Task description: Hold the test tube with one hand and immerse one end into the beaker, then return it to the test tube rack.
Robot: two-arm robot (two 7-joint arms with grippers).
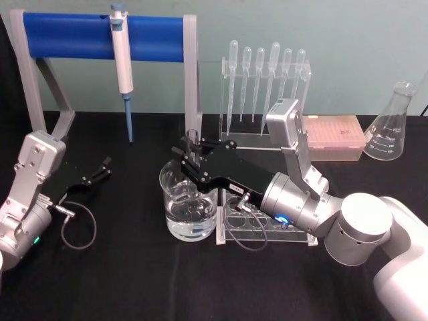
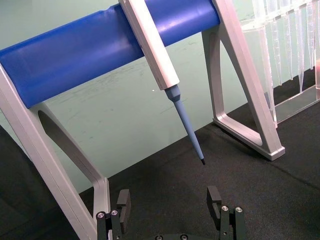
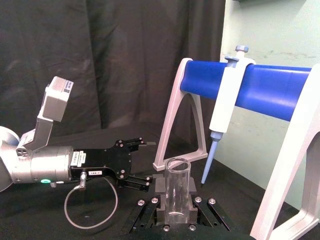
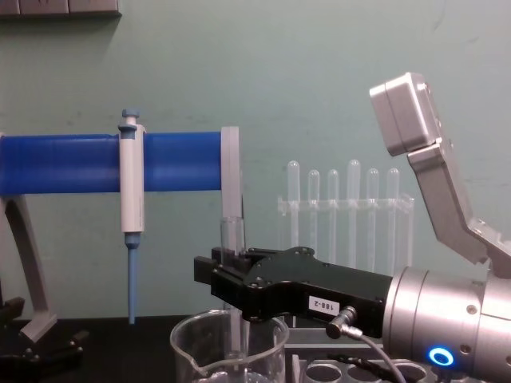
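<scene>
the test tube (image 4: 232,237) and beaker (image 1: 168,208) are glossy clear glass, the tablecloth (image 1: 134,281) matt black fabric.

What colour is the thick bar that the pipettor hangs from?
The bar is bright blue, best seen in the chest view.

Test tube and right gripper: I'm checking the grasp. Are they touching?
Touching. In the right wrist view the right gripper has its black fingers pressed against both sides of the test tube, with no gap.

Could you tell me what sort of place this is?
Probably a lab bench: a pipettor on a stand, racked pipettes, and the right gripper holding a test tube in a beaker.
</scene>
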